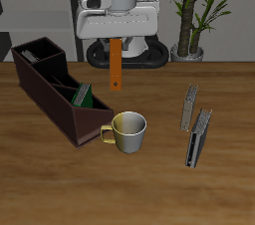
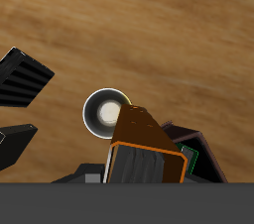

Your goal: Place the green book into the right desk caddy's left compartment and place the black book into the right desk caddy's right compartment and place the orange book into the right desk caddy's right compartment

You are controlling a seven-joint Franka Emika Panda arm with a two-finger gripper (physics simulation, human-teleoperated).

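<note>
Sitting at an angle across the table (image 1: 40,184), the right desk caddy (image 1: 55,105) is a long maroon-brown box whose far end holds the larger rectangular section, the right compartment (image 1: 42,58). A dark slab, seemingly the black book (image 1: 36,56), lies inside that section, though its edges are hard to make out. Nearer the table's front edge, behind a slanted divider, the left compartment (image 1: 88,98) holds the green book (image 1: 85,97), standing tilted with its green cover showing above the wall.

Just beside the caddy's pointed front end stands a cream mug (image 1: 127,131), its handle turned toward the caddy.

To the right of the caddy hangs the gripper (image 1: 116,42), its fingers pinching the top of the orange book (image 1: 116,65), which dangles upright in the air, clear of the caddy's walls. In the wrist view the orange book (image 2: 145,149) fills the space in front of the camera, with the mug (image 2: 107,112) beyond it and a sliver of the green book (image 2: 190,159) beside the caddy's dark wall (image 2: 177,134).

Well apart toward the other side of the table, two slim grey books (image 1: 195,124) stand upright on edge, close to each other.
</note>
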